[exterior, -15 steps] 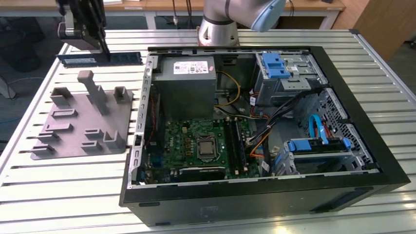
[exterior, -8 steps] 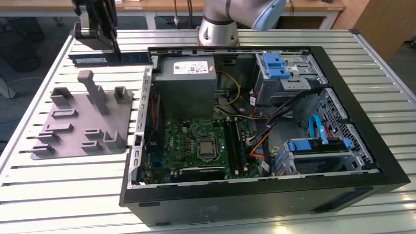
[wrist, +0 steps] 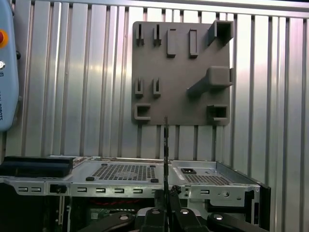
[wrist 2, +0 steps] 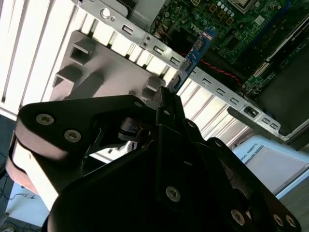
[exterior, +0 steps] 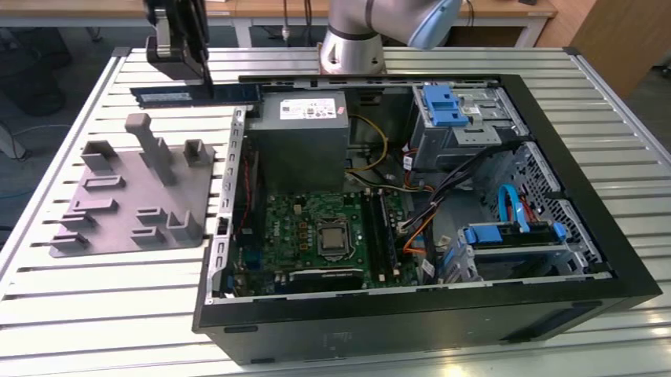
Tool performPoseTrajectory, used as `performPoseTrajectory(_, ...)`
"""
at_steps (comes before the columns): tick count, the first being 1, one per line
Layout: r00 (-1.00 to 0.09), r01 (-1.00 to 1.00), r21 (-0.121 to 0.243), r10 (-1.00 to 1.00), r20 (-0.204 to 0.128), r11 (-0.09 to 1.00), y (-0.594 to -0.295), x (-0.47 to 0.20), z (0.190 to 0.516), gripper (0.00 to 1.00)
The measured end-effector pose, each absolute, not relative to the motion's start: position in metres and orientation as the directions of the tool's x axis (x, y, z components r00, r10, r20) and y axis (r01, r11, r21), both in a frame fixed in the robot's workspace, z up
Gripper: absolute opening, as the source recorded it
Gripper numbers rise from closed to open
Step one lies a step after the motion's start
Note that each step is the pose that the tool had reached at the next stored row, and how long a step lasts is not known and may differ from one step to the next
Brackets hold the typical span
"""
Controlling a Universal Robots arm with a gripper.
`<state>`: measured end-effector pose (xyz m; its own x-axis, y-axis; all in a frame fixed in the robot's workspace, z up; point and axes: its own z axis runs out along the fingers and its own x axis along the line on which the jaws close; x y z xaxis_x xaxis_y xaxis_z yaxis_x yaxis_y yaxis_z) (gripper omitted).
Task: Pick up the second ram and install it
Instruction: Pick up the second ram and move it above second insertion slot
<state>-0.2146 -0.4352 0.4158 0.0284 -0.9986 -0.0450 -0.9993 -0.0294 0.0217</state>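
Here, the gripper (exterior: 203, 78) is clamped shut on the second ram (exterior: 163, 96). It holds the stick level above the slatted table (exterior: 63, 298), near the grey tray (exterior: 115, 212) and the open computer case (exterior: 419, 314).

A grey pegged tray (exterior: 118, 229) is laid on the slatted table (exterior: 63, 314) beside an open computer case (exterior: 419, 323) (motherboard (exterior: 288, 228) exposed)

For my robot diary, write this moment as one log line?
pincer: shut on second ram | place: outside computer case, by grey tray | install: not done
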Motion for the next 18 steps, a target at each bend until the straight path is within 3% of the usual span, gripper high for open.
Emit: performPoseTrajectory(18, 0.028, -0.999, 0.024, -0.999, -0.045, -0.029, -0.435, -0.174, 0.416, 0.14)
